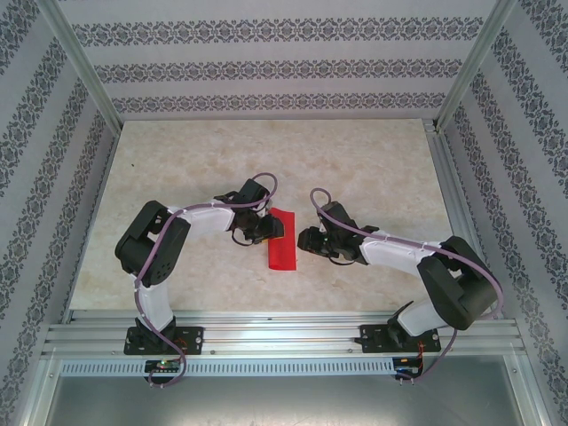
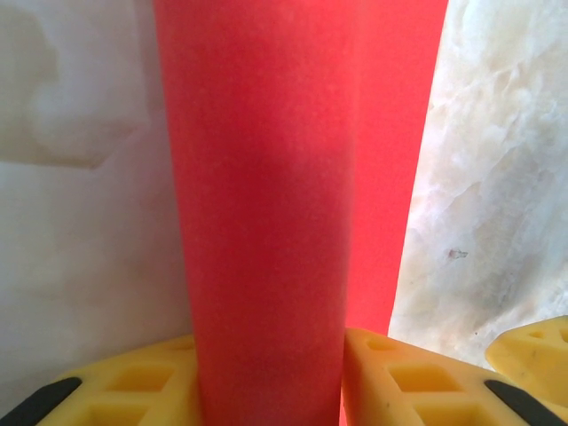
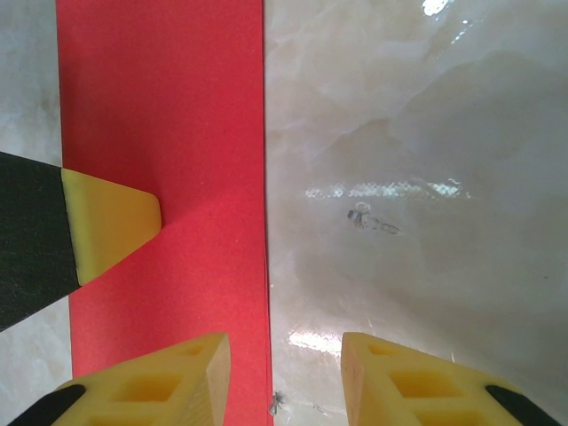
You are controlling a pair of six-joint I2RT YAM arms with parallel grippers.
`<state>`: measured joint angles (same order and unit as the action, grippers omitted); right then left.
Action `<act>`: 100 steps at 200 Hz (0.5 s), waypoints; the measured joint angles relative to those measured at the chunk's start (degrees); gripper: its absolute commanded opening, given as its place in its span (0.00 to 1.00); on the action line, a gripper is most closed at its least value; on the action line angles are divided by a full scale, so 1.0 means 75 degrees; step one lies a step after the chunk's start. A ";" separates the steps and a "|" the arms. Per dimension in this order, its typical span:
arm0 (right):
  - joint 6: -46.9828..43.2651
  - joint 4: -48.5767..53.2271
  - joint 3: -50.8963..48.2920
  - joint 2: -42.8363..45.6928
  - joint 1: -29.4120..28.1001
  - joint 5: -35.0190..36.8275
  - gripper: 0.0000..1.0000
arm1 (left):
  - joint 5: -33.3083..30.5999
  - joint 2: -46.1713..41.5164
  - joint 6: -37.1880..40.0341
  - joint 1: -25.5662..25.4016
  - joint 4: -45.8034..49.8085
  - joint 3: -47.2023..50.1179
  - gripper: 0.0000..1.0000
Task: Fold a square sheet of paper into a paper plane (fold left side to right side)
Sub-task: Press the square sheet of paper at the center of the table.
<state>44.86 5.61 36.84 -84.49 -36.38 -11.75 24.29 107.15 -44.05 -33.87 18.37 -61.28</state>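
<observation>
Entry: state of the fold.

The thin bright red paper sheet lies on the pale marbled table between my two claws. It is a long narrow strip rather than a square, red face outward. I judge the left-to-right fold to be in, or nearly so.

Left claw: in its wrist view the fingers stand partly spread. A blurred red band of the sheet fills the gap between them. The paper is too close to the lens, so I cannot tell whether the pads bear on it or merely flank it. From the right wrist, one yellow fingertip of this claw appears to press on the strip's top face.

Right claw: spread, with nothing between the fingers. Its left finger hangs over the strip's right edge and its right finger over bare table. The sheet lies just to this claw's left.

Left to do, by my judgement: I see no pointed nose and no wing creases, so the dart shape is far off. The long crease wants pressing flat, then the corner folds. This is an early stage.
</observation>
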 measured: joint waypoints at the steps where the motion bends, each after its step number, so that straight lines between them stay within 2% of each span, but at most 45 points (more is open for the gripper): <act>1: 0.0000 -0.0003 0.0003 -0.0003 0.0000 0.0000 0.38 | 0.0000 -0.0003 0.0000 0.0000 -0.0003 0.0000 0.39; 100: 0.0006 -0.0064 0.0119 -0.0195 -0.0102 -0.0061 0.38 | -0.0117 -0.0303 -0.0484 0.0000 -0.0915 0.0691 0.32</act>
<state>44.91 5.13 37.74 -85.95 -37.15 -12.21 23.42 104.88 -47.68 -33.87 11.51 -56.10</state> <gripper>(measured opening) 0.383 0.322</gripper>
